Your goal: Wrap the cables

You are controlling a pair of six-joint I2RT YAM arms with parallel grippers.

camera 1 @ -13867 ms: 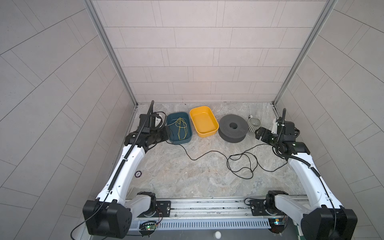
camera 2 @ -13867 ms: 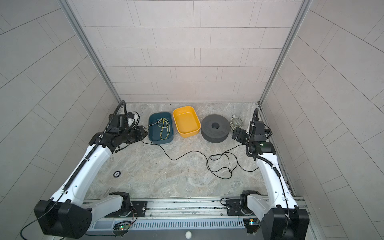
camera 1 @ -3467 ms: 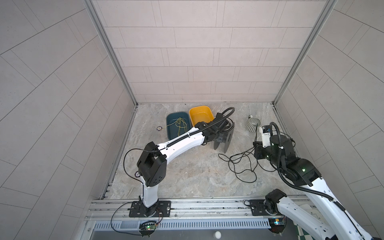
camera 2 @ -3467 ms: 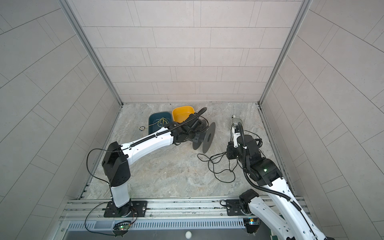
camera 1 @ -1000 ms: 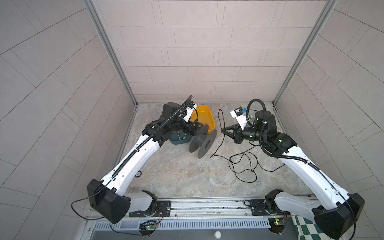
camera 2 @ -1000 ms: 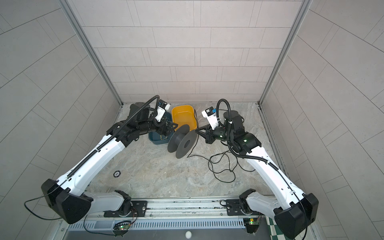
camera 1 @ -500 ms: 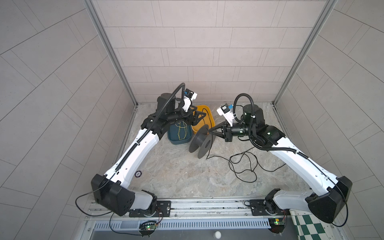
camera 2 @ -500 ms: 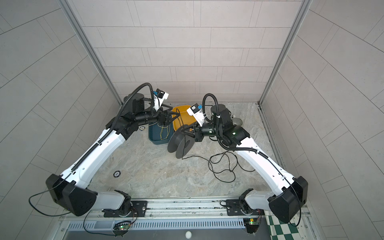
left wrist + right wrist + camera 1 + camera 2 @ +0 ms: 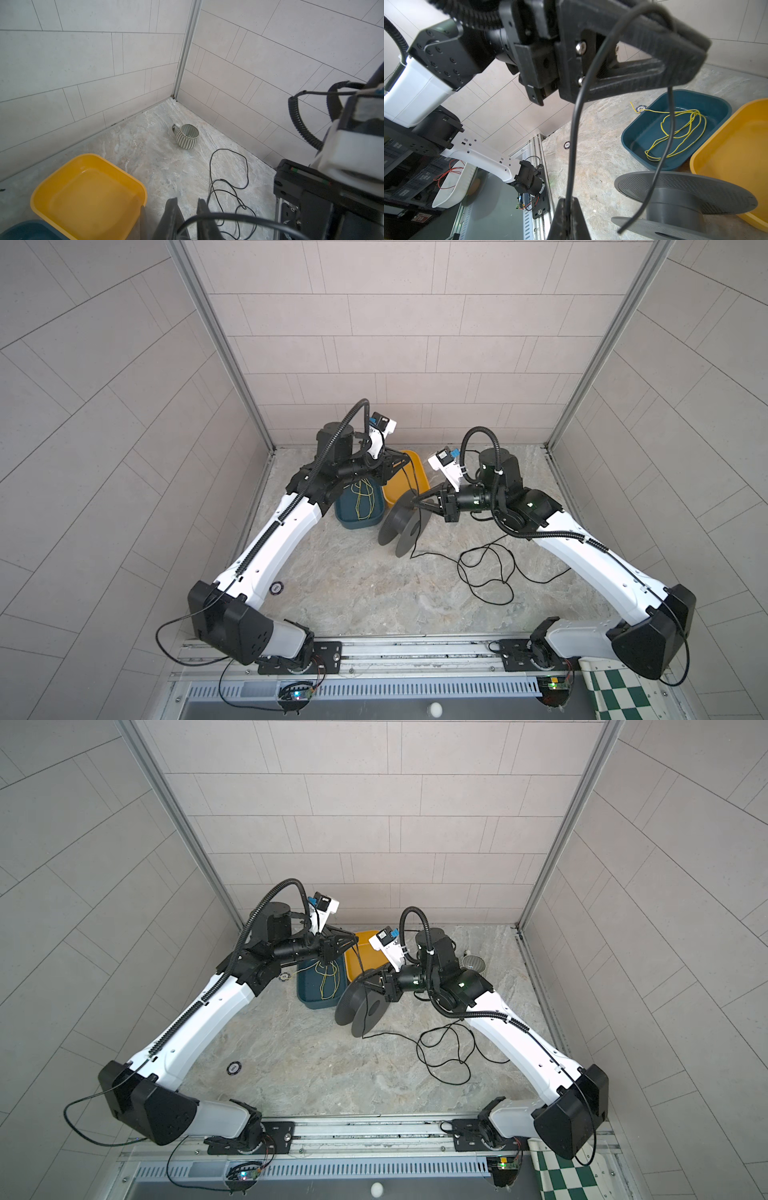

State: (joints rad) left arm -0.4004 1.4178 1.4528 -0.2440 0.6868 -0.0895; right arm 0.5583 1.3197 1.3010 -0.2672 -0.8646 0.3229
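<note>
Two grips: right jaws pinch cable (image 9: 571, 135); left jaws, earlier spread, now pinch it

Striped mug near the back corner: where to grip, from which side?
Take the striped mug by its rim, on the side away from the handle, coming straight down from above. It stands upright with its mouth open, so one finger can likely go inside, one outside; the handle loop looks small.

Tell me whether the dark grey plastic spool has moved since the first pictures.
Yes. The spool lay flat right of the yellow plastic tub; now it stands on edge in front.
</note>
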